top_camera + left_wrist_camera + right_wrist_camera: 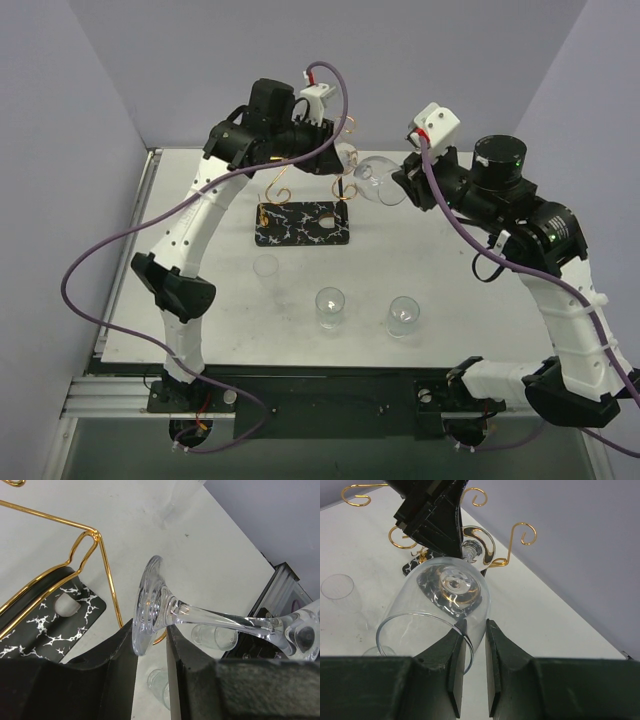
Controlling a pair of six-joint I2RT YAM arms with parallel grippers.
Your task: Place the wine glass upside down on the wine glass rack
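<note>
The clear wine glass (375,178) lies on its side in the air between my two grippers, just right of the rack. My left gripper (343,152) is shut on its round foot (150,610), with the stem running off to the right. My right gripper (402,185) is shut on the bowl's rim (445,600), one finger inside and one outside. The wine glass rack (285,185), copper-gold wire with curled tops (522,532), stands on its black white-veined base (303,222) below and left of the glass. Its bar (90,535) shows close to the foot in the left wrist view.
Three small clear cups stand on the white table in front of the rack, at the left (266,265), the middle (330,305) and the right (404,313). Purple-grey walls close in the back and sides. Cables loop off both arms.
</note>
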